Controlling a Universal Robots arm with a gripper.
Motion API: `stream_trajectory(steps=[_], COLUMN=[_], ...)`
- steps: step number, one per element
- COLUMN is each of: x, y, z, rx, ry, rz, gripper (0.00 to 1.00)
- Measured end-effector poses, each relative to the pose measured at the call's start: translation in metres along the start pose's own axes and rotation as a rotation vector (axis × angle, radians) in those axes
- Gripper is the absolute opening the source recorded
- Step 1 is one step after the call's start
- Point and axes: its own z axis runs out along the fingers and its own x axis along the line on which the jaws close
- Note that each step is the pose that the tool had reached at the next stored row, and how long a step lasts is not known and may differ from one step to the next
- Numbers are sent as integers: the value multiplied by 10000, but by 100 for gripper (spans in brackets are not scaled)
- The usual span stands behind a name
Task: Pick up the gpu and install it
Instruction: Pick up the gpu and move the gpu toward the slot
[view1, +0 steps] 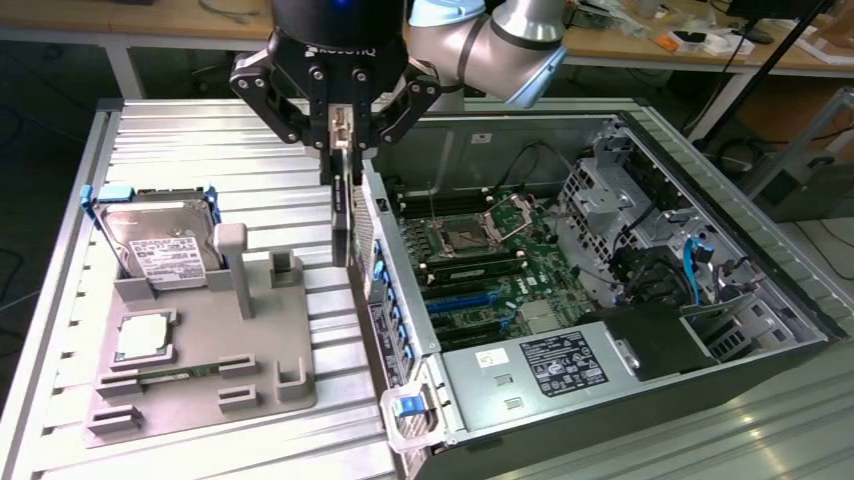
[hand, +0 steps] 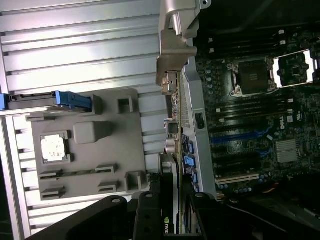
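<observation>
The gpu (view1: 340, 205) hangs edge-on, a slim dark card pointing straight down, with my gripper (view1: 339, 140) shut on its upper end. It hovers over the gap between the grey holder tray (view1: 267, 380) and the near wall of the open computer case (view1: 400, 300). In the wrist view the gpu (hand: 172, 165) runs away from my gripper (hand: 171, 212), black fingers (hand: 150, 210) on either side of it. Its silver bracket (hand: 175, 50) is at the far end, beside the motherboard (hand: 250, 125).
The grey tray holds a hard drive (view1: 154, 245), a square processor (view1: 144, 335) and a narrow memory stick (view1: 174, 375). The case's motherboard (view1: 487, 265) shows blue and black slots (view1: 461, 300). Drive cages and cables (view1: 641, 240) fill the case's exterior-view right side. A ribbed metal table (view1: 200, 140) lies underneath.
</observation>
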Motion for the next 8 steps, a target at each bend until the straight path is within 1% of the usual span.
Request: stream_trajectory(steps=[8], x=[-38], y=[5], z=[2], rx=[-1], ry=[0], rz=[0], gripper=[27])
